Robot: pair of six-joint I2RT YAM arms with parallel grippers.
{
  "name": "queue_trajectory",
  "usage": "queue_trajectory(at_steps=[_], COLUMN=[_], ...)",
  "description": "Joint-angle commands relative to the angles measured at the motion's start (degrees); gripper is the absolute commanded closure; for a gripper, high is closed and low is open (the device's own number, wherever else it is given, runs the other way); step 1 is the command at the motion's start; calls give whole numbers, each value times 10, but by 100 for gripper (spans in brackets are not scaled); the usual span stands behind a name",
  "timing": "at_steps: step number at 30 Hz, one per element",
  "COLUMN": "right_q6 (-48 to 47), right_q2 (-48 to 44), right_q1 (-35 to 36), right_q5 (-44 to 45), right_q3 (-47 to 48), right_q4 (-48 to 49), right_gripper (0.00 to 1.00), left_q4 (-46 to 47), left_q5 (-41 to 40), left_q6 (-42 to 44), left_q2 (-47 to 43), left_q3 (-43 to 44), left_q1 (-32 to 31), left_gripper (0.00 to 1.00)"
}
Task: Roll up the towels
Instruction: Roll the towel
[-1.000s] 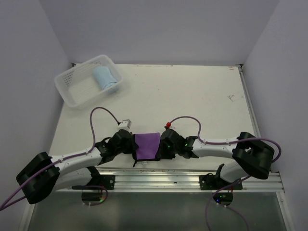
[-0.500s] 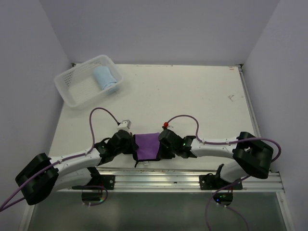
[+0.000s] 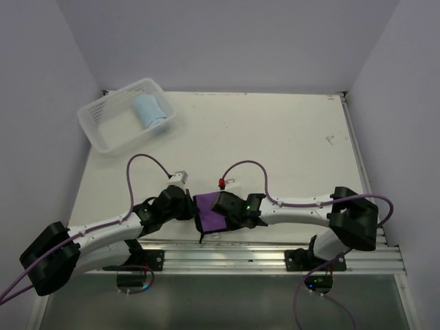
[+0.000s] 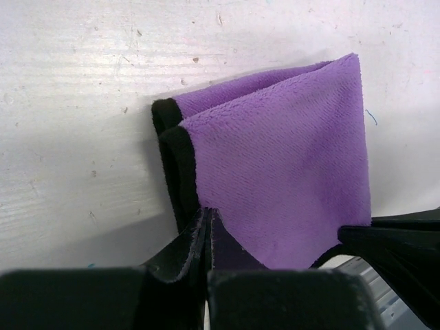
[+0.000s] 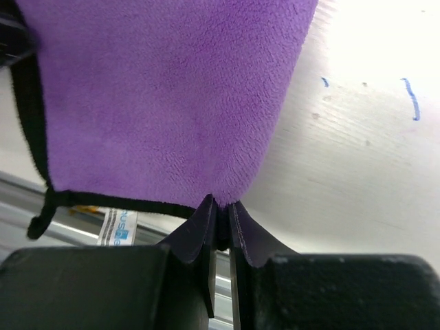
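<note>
Risk, first: both holds are thin. The left gripper (image 4: pixel 206 221) is clamped on the left edge of the purple towel (image 4: pixel 289 172), right at the black hem. The right gripper (image 5: pixel 221 210) is pinched tight on the hem of the opposite side, with only a sliver of cloth between its fingers. Judgement: if the arms pull apart or lift unevenly, the plush cloth can slide out of one pinch, most likely the right, and the fold drops open.

Second risk: the towel lies at the near edge of the table (image 3: pixel 275 137), between the two grippers. Its lower hem and a small black loop (image 5: pixel 38 220) hang over the metal rail (image 3: pixel 261 251). Dragging it nearer could snag the loop or tip the cloth off the edge.

Third risk: in the overhead view the towel sits skewed. Rolling from a crooked start would probably give a cone, not a tight roll.

Look of the towel: purple plush face up, black binding along the edges. It is doubled over. The left wrist view shows two layers gaping at the left, with the upper layer tented and running to a point at far right. The right gripper covers part of it from above. No roll has begun.

The blue towel (image 3: pixel 150 111) lies rolled in the white basket (image 3: pixel 110 129) at the far left, well apart.
</note>
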Motion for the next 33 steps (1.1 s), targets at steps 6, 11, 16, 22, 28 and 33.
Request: queue_trajectory(at_steps=[6,11,16,22,28,33], right_q6=[-32,-37,-46,-66,-83,-102], right_q2=[31,33,43,23,-9,-30], right_q1=[39,51,60,61,67,68], right_q5=[124,158,184,181,204,216], right_q3=[67,79,78,44,10,-10], right_q4=[-126,-149,-164,-128,-87,-65], right_gripper=[90,90,90,91,94,95], left_q4=[33,36,29,21,41,99], left_q5=[20,30,38,49,78,114], left_q6=[-2,-7,-13,-17,-24,-28], left_q2=[-15,-17,-25,-38,-29,23], left_q3=[14,15,28,47,62,82], left_q1=[-1,-1,-1,-1,-2,-2], left_gripper=[100,100,100,100,100,100])
